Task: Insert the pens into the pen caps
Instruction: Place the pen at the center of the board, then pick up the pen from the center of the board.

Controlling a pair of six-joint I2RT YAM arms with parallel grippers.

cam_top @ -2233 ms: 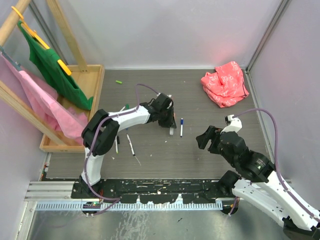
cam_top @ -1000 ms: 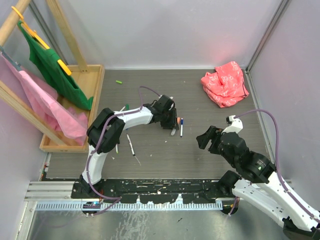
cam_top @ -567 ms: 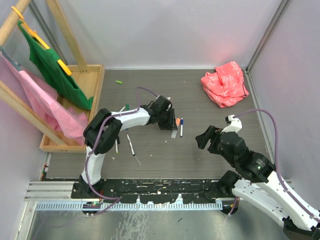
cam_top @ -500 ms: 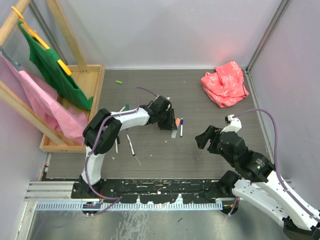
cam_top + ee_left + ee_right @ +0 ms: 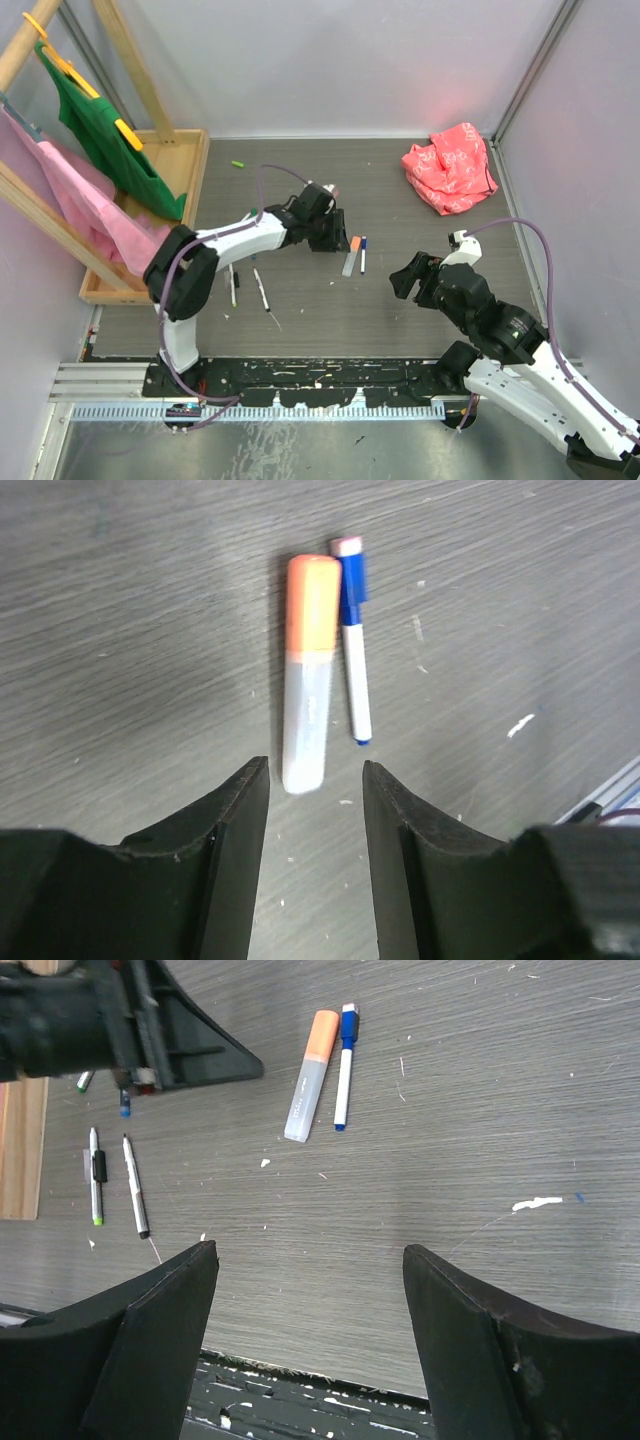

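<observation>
A grey pen with an orange cap (image 5: 308, 675) lies flat on the table, and a thin white pen with a blue cap (image 5: 352, 640) lies right beside it. My left gripper (image 5: 315, 770) is open just short of the grey pen's plain end, with nothing between its fingers. From above, the orange-capped pen (image 5: 350, 255) and the blue one (image 5: 362, 253) lie just right of my left gripper (image 5: 335, 238). My right gripper (image 5: 403, 280) hovers open and empty to their right. In the right wrist view both pens (image 5: 310, 1075) are ahead of the right gripper (image 5: 310, 1255).
Two more thin pens (image 5: 233, 285) (image 5: 261, 290) lie left of centre, also seen as pens (image 5: 95, 1175) in the right wrist view. A green cap (image 5: 238, 163) sits near the back. A wooden tray (image 5: 190, 165) and hanging cloths stand at left, and a red cloth (image 5: 450, 165) lies at back right.
My left gripper has opened, let go of the orange-capped pen and risen a little. The pen now lies beside the blue one. The right arm has not moved.
</observation>
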